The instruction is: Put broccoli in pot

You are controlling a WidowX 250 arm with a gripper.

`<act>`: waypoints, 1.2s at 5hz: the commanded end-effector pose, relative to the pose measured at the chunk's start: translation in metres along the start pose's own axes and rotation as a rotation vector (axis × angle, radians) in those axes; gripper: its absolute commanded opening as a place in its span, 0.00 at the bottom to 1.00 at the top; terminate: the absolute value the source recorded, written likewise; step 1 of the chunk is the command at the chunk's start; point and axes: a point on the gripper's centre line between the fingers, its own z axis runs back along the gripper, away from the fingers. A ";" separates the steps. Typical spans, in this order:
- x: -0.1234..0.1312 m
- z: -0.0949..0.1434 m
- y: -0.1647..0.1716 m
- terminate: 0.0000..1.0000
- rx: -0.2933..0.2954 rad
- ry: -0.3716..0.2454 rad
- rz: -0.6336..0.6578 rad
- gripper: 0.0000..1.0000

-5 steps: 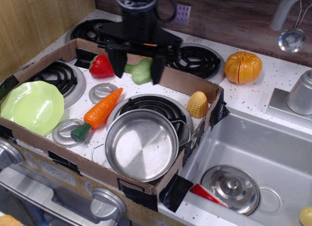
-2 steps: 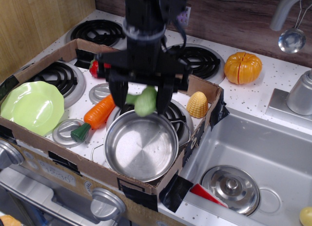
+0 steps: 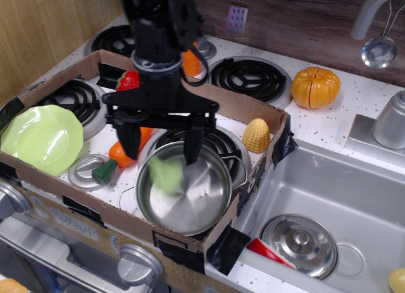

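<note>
Looking below the gripper (image 3: pixel 159 150), you find the wide shallow stainless-steel pot (image 3: pixel 190 207) with thin wire handles, and inside it, at its left wall, a blurred pale green lump that reads as the small plastic toy broccoli (image 3: pixel 165 174). It sits just under and between the two black fingers, apart from both, so the jaws stand spread and hold nothing.

Judging by its look, that broccoli is a light, stiff, hollow toy with a slick lumpy skin; it can bounce or roll on the polished steel floor. If you ever need to retake it, close across its widest lumpy part rather than the narrow stem end, and squeeze gently.

To the gripper's left, an orange plastic carrot (image 3: pixel 118 150) with a dark green top lies partly hidden behind the left finger, and further left rests a flat lime-green plate (image 3: pixel 41 139). To its right stands a yellow ridged corn piece (image 3: pixel 256 135).

Behind the gripper, a red strawberry (image 3: pixel 128 81) peeks out beside the black arm, and far right sits an orange pumpkin (image 3: pixel 315 87).
</note>
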 end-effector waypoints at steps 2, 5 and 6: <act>0.012 0.016 0.001 0.00 0.022 -0.036 -0.031 1.00; 0.012 0.016 0.001 0.00 0.022 -0.036 -0.031 1.00; 0.012 0.016 0.001 1.00 0.022 -0.036 -0.031 1.00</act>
